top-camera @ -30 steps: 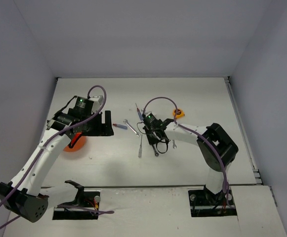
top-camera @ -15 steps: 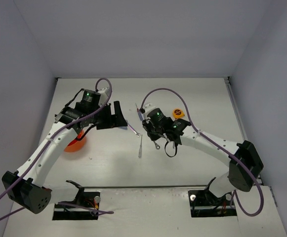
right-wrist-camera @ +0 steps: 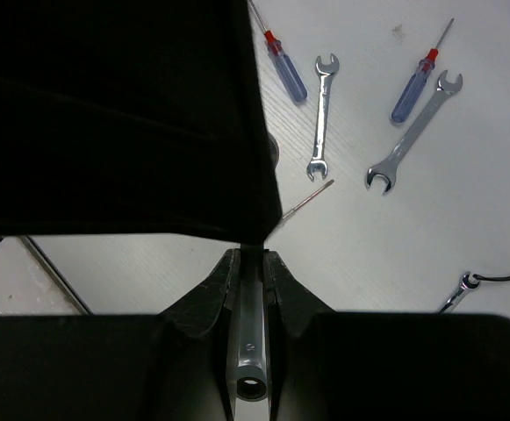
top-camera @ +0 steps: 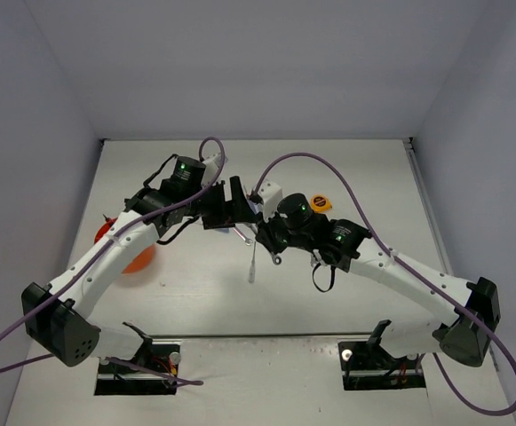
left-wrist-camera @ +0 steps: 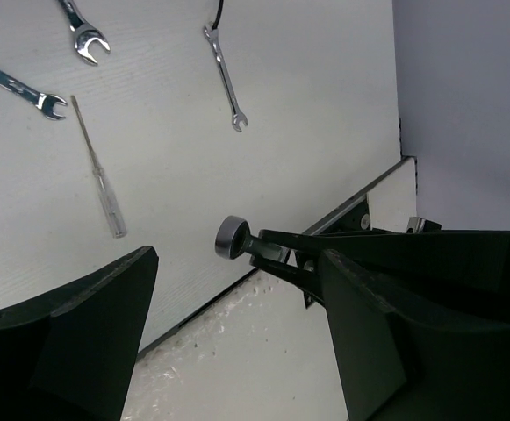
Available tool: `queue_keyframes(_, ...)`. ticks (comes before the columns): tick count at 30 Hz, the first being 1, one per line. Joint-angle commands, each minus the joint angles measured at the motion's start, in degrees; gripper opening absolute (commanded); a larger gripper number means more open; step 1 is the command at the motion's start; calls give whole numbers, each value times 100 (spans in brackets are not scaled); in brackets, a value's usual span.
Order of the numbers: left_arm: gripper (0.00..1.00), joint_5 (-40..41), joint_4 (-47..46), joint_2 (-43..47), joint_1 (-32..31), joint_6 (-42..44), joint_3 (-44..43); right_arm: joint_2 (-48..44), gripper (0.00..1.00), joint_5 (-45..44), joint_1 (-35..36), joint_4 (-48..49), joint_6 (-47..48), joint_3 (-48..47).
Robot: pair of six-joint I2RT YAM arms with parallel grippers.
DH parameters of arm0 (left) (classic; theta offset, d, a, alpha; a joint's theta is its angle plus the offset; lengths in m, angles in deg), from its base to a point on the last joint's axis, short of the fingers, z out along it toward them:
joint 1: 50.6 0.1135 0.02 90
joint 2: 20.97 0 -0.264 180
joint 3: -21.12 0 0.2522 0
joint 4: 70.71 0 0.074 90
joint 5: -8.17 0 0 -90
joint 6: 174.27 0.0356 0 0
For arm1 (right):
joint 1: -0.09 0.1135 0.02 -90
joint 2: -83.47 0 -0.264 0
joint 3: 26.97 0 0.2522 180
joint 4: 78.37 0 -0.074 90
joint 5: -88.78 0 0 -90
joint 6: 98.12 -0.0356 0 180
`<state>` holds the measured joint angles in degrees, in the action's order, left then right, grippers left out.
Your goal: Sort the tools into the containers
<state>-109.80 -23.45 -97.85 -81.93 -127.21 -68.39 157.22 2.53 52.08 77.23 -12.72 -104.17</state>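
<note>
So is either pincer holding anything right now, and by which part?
The right pincer is shut on a silver wrench, gripping its shank with the ring end sticking out. The left pincer is open and holds nothing.

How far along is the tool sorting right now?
Nothing visibly sorted: the orange tub is mostly hidden under the left arm. In hand: the right gripper is shut on a silver tool; the left gripper is open. Remaining: wrenches, two blue-handled screwdrivers and the yellow tape measure lie on the table.
</note>
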Motion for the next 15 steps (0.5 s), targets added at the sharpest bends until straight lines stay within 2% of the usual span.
queue_keyframes(1, 70, -151, -449, -62, -159, -142, -434, -229, 0, 251, 48, 322, 62, -309)
queue_keyframes(3, 68, -155, -449, -104, -194, -137, -457, -291, 0, 280, 41, 348, 56, -302)
queue_keyframes(11, 49, -281, -449, -134, -278, -117, -374, -434, 0, 303, 48, 407, 3, -220)
queue_keyframes(15, 45, -304, -449, -134, -286, -101, -290, -459, 0, 348, 48, 433, -6, -204)
